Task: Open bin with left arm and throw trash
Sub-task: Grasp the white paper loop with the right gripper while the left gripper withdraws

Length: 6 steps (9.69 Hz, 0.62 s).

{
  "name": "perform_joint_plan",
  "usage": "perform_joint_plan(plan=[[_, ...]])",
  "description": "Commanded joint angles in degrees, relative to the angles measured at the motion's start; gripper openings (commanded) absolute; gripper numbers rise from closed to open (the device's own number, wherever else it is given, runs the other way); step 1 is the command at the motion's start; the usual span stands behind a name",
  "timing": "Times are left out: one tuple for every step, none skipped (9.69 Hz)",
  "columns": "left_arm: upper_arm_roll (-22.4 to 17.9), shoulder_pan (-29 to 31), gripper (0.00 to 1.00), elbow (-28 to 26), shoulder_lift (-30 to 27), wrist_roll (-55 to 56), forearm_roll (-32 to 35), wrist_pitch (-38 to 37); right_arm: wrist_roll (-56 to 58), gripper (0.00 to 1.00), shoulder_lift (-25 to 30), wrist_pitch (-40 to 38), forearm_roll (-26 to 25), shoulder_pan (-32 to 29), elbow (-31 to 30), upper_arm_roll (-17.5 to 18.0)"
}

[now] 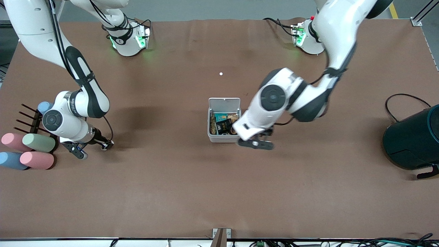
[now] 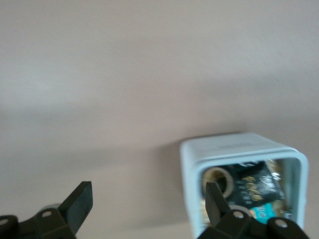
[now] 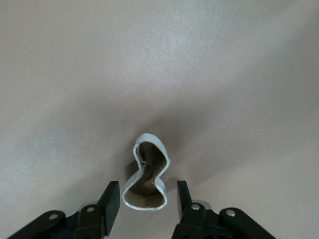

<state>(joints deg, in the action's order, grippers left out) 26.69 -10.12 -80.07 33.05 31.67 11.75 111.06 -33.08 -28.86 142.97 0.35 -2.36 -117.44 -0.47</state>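
The small white bin stands mid-table with its lid swung up and open. Inside lie a black snack packet and a tape ring. My left gripper hangs open and empty just beside the bin, toward the left arm's end; in the left wrist view one of its fingers overlaps the bin's rim. My right gripper is low over the table near the right arm's end, open, with the pale beige bent loop lying between its fingers, apart from both.
A big dark teal drum with a black cable lies at the left arm's end. A dark rack and several pastel cylinders sit beside the right gripper. A small white dot lies farther from the camera than the bin.
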Motion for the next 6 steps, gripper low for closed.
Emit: perform_joint_plan(plan=[[0.64,7.54,1.0,-1.23,-6.83,-1.43,-0.76,-4.78,0.03,0.43,-0.23,1.44,-0.96,-1.15,-1.21,0.99],[0.9,11.49,1.0,-1.14,-8.86,-2.65,-2.94,-7.59,-0.32,0.2,-0.23,1.09,-0.96,-1.33,-1.21,0.99],[0.82,15.36,1.0,-0.19,-10.88,-6.14,-5.48,-11.36,-0.76,0.0,0.03,0.48,-0.88,-1.42,-1.12,0.99],[0.82,18.09,1.0,1.13,-12.56,-9.14,-6.12,-15.31,-3.81,0.0,0.55,-0.31,-0.88,-0.98,-0.25,1.17],[0.38,19.25,1.0,1.23,-15.79,-10.38,-5.69,-18.57,-7.06,0.0,0.73,-2.93,-0.88,-0.11,2.02,1.6],[-0.49,18.92,1.0,0.53,-19.74,-12.05,-5.77,-20.86,-10.74,0.0,1.26,-7.57,-0.79,2.42,5.17,1.61]])
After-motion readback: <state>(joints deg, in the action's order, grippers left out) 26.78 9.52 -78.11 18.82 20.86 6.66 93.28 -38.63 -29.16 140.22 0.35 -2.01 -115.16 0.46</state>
